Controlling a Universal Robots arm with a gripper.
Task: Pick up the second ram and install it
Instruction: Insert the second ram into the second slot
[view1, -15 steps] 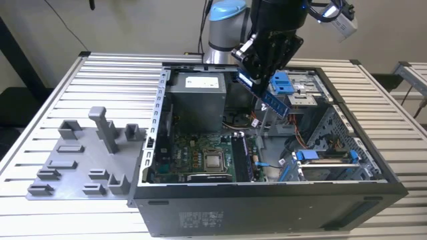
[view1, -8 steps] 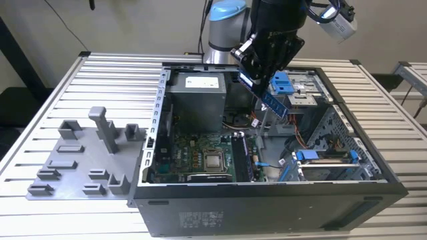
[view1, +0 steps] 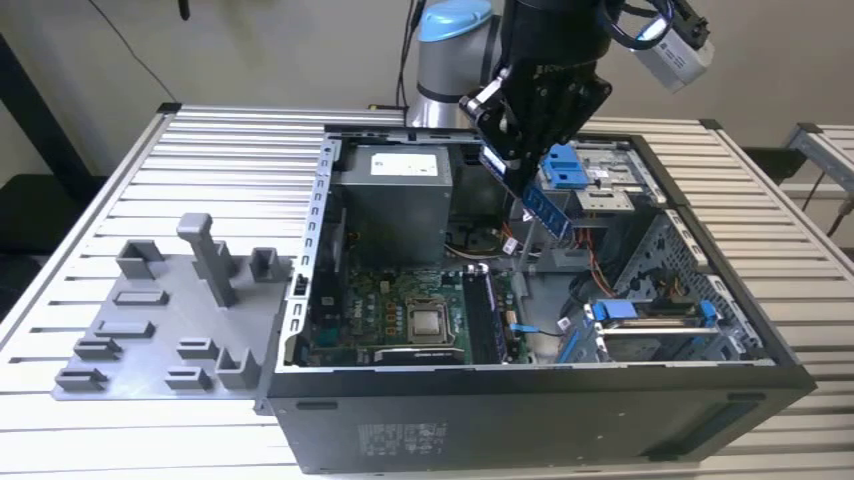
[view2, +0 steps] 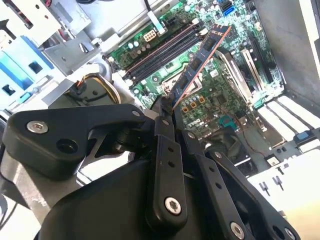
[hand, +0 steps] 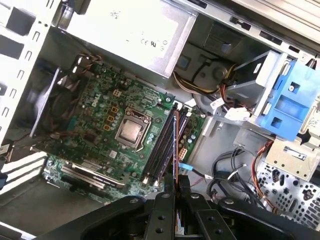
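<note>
Exterior view: claw (view1: 515, 170) hangs over the open computer case (view1: 534, 420), fingers clamped near the middle of the second ram (view1: 546, 212). The ram is held in the air, tilted, with its lower end dipping toward the inside of the case.

Second wrist view: claw (view2: 168, 102) grips the ram near its middle; one end reaches out above the motherboard (view2: 220, 95).

First wrist view: ram (hand: 176, 145) seen edge-on from the claw (hand: 176, 186), running along the long memory slots (hand: 161, 150) beside the processor socket (hand: 131, 131). Not seated in a slot.

Power supply (view1: 390, 195) sits at the case's far end. Blue drive bracket (view1: 566, 166) shows just beside the ram in the exterior view.

The case stands on the slatted bench (view1: 200, 130), toward the exterior view's right edge. Grey tray (view1: 134, 350) lies on the bench just beside the case wall, toward the exterior view's left.
</note>
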